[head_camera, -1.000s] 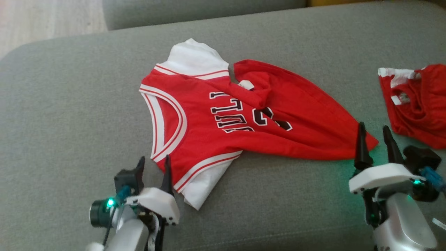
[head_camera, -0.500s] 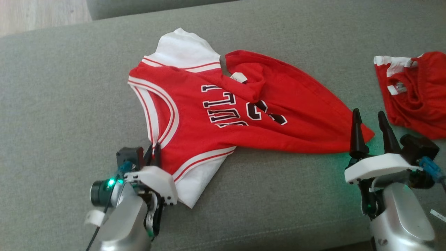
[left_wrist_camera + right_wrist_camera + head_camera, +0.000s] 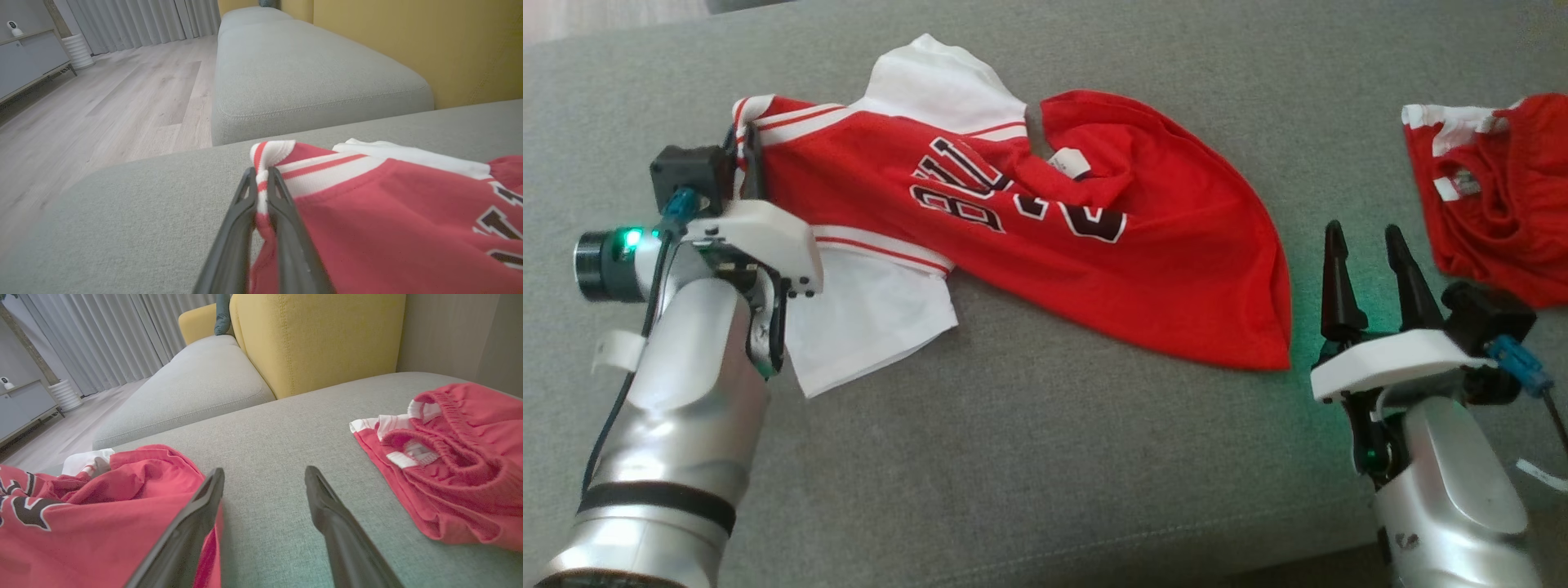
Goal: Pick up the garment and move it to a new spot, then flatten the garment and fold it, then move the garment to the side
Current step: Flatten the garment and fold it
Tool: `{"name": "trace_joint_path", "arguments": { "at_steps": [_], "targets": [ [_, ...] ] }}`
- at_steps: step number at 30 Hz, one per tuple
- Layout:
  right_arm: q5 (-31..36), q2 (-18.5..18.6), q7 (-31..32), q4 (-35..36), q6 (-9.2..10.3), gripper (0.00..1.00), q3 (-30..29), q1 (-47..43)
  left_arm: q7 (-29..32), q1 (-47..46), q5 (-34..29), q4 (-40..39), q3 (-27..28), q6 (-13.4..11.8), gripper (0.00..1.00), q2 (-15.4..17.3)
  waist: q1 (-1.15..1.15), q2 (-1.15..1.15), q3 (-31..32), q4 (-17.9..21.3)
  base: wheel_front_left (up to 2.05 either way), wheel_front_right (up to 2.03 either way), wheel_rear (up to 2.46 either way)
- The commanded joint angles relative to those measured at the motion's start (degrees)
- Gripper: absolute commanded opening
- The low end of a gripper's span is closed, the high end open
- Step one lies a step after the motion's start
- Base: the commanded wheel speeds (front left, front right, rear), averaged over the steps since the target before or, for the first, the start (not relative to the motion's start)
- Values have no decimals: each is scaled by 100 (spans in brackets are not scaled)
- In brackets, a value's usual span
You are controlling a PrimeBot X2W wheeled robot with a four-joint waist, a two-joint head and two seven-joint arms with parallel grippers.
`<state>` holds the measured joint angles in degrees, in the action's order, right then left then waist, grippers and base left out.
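Garment (image 3: pixel 1143 269), a red sports jersey of soft knit with white sleeves, red-and-white striped trim and dark outlined lettering: lying rumpled on a grey woven-fabric sofa seat (image 3: pixel 1013 457), spread from 10 o'clock to 4 o'clock across the head view. White sleeves at 11 o'clock and 7 o'clock of the jersey body. Red hem rounded toward 4 o'clock, flat on the seat.

Left pincer (image 3: pixel 745 139), long dark fingers on a silver arm: at 9 o'clock of the head view, clenched on the garment's striped trim corner. Confirmed in the left wrist view: left pincer (image 3: pixel 261 175) with fingers pressed together, trim bunched between and above the tips, garment (image 3: pixel 388 220) trailing toward 4 o'clock over the sofa seat (image 3: pixel 143 204).

Right pincer (image 3: pixel 1364 237): at 4 o'clock of the head view, released, fingers well spread, just beside the red hem. In the right wrist view: right pincer (image 3: pixel 264 473) spread over the sofa seat (image 3: pixel 286 428), garment (image 3: pixel 102 522) at 8 o'clock against the nearer finger; contact not determinable.

Also on the seat: second red garment (image 3: pixel 1494 212) (image 3: pixel 449 465), crumpled, with elastic waistband and white trim, at 2 o'clock of the head view, well apart from the jersey.

Surroundings: yellow upholstered backrest (image 3: pixel 318 335), pale wooden floor (image 3: pixel 102 102).
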<state>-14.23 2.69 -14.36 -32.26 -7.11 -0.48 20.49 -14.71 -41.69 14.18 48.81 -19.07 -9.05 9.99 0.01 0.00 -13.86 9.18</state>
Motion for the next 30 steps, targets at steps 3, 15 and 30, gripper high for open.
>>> {"name": "trace_joint_path", "arguments": {
  "at_steps": [3,15,30],
  "targets": [
    [-66,19,-63,168,-37,100,216,158,-29,-185,-29,76,277,-42,100,182,-1,0,-9,47,0,0,0],
    [-5,19,-63,117,-37,100,394,-149,-29,1635,-174,-1332,898,-162,100,-451,-1,0,523,-271,0,0,0],
    [231,19,-63,-243,-37,100,658,-904,-29,3697,-425,-2616,843,-122,100,-708,-1,0,1268,-612,0,0,0]
  ]
}}
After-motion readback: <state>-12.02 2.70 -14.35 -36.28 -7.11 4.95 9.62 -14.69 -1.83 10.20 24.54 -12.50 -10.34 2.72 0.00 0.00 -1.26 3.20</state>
